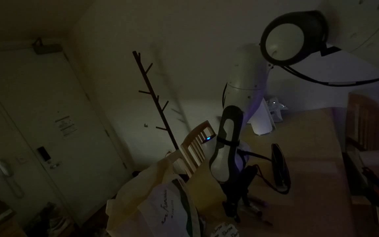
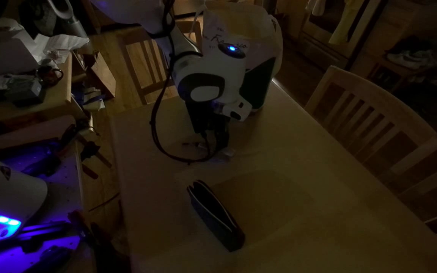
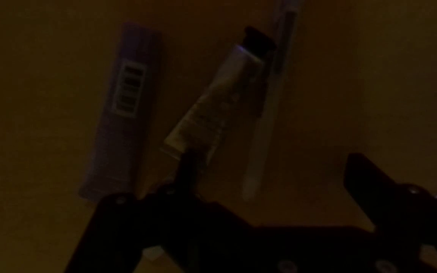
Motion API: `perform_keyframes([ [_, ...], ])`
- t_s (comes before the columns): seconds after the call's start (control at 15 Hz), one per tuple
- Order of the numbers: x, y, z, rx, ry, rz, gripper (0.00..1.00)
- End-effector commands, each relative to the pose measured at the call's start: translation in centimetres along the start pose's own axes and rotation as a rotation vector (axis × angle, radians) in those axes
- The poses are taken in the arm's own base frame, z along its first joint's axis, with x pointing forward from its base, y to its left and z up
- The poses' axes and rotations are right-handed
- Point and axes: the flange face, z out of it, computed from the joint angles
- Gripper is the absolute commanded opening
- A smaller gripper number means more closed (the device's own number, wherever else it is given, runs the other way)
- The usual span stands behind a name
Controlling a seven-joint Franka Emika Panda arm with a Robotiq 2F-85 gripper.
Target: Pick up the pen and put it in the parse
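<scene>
Nothing grabbed yet, and somebody please hit the lights

The black two-jawed robot hand hangs low over the light wooden tabletop, jaws well apart, nothing between them that's actually held. My read is it's spread like that to come down around the slim see-through plastic pen, which is lying flat on the wood. In the wrist view the pen's lower end sits inside the gap, closer to one jaw, so I'd want a small sideways nudge before the squeeze.

Possible snag: the pale crumpled tube with a black cap lies slantwise beside it. The cap's so near the pen I can't tell if they touch, and one jaw overlaps the tube's flat end from that angle. Beyond it is a dull purple tube with a striped label.

Pen's long axis drops from the top of the wrist view, leaning slightly left on the way down, roughly square across the closing direction. Decent for a pinch, I'd guess. Which end writes? Too dark, sorry.

The narrow black zip pouch sits well apart, mouth gaping upward, presumably so stuff can drop in. Its length runs diagonally in that exterior view, so lining up may take some wrist twist.
</scene>
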Motion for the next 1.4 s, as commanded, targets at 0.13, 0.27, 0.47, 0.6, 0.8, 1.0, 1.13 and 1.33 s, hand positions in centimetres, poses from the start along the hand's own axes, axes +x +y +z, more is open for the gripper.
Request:
perform_keyframes([
  [0.13, -0.5, 0.0, -0.8, -0.029, 0.003, 0.076, 1.00],
  [0.27, -0.4, -0.1, -0.7, -0.040, 0.003, 0.098, 1.00],
  [0.47, -0.3, -0.4, -0.7, -0.047, 0.005, 0.110, 1.00],
  [0.6, -0.2, -0.8, -0.8, -0.048, 0.003, 0.093, 0.74],
  [0.8, 0.0, -1.2, -0.9, -0.045, 0.005, 0.082, 0.54],
  [1.0, 0.1, -1.3, -1.1, -0.042, 0.008, 0.080, 0.34],
  [1.13, 0.1, -1.3, -1.2, -0.040, 0.010, 0.080, 0.22],
  [1.33, 0.2, -1.3, -1.3, -0.038, 0.011, 0.079, 0.02],
])
